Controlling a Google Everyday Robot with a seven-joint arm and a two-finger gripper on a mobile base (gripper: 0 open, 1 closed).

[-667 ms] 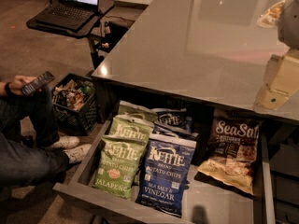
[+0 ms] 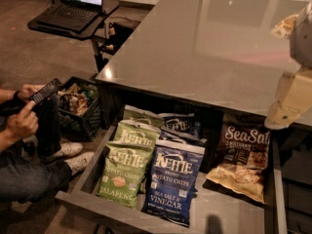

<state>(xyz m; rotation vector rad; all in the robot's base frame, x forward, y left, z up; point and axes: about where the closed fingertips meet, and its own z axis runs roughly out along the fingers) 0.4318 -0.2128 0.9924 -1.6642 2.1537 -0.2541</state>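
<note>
The gripper (image 2: 296, 33) is seen at the right edge, above the counter (image 2: 204, 52); whether it is wide or narrow cannot be told. A pale crumpled thing (image 2: 284, 26) is seen just beside it. Below, chip bags (image 2: 171, 179) are laid in the open drawer (image 2: 229, 214), the brown bag (image 2: 241, 155) nearest.

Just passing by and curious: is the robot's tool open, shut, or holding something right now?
Tool, at the right edge above the drawer: cannot be told.
</note>
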